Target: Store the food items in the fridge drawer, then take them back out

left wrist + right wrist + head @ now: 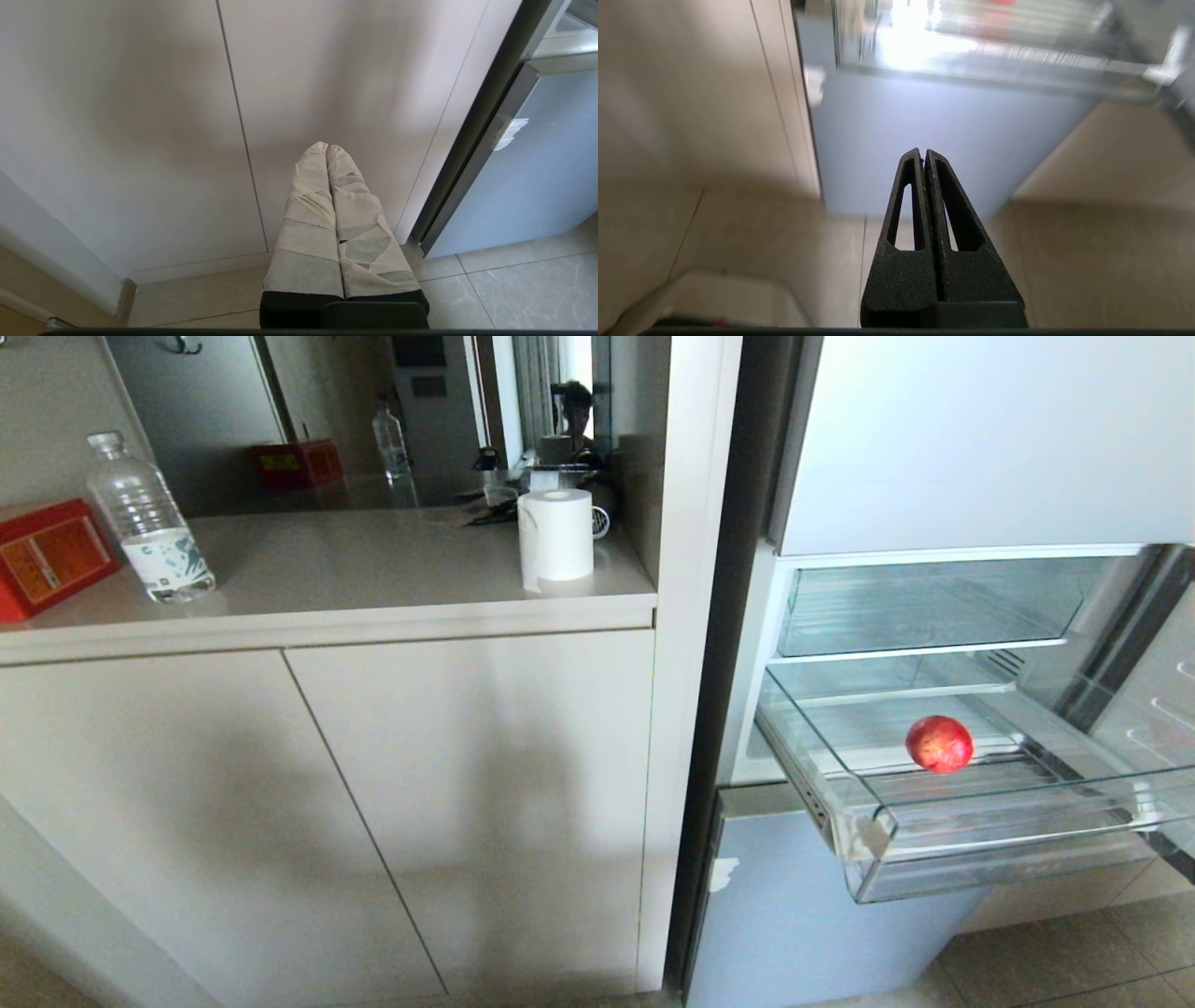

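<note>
We can read no writing: the print on the water bottle point(149, 523) label and the red box point(47, 555) on the tabletop point(373, 569) is too small. Our left gripper point(328, 148), tape-wrapped, is pressed closed and empty, pointing at the cabinet doors point(140, 116) low near the floor. Our right gripper point(923, 153) is likewise closed on nothing, aimed at the blue lower fridge panel point(934, 140) beneath the pulled-out fridge drawer point(934, 859). One red food item point(939, 744) lies in that drawer.

Head view down over counter point(373, 560) and fridge drawer point(980, 840); wrists floorward.
</note>
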{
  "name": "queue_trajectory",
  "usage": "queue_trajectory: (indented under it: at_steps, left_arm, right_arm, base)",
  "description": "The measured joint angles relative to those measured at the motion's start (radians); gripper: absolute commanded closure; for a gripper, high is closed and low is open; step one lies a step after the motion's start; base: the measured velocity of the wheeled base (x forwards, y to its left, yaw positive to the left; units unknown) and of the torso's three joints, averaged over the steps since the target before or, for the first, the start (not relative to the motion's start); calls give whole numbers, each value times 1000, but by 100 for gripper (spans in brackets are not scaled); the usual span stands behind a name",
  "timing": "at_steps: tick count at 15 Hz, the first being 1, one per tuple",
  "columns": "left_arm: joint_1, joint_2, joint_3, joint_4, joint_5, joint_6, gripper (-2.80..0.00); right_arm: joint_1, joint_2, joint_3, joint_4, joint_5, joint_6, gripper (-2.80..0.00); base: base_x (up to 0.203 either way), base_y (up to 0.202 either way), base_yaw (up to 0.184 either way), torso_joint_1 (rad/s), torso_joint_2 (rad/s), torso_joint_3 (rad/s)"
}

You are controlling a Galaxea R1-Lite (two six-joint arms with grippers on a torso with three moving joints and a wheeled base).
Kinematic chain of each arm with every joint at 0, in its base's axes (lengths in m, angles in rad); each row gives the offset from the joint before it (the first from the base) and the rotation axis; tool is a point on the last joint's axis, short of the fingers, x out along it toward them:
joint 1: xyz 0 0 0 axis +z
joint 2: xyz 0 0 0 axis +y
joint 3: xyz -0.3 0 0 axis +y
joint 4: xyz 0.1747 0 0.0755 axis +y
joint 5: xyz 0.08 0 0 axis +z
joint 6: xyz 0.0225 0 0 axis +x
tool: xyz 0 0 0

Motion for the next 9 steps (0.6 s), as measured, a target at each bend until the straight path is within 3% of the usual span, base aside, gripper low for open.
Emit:
queue_trajectory:
  at_steps: [4,9]
  left_arm:
    - [0,0,0,0,0,-2,0]
    - [0,0,0,0,0,-2,0]
  right_arm:
    - [-4,-151,1,0,1,19,0]
    - [-7,-192,2,2,-20,58,0]
  base:
    - [0,0,0,0,0,0]
    - [0,0,0,0,0,0]
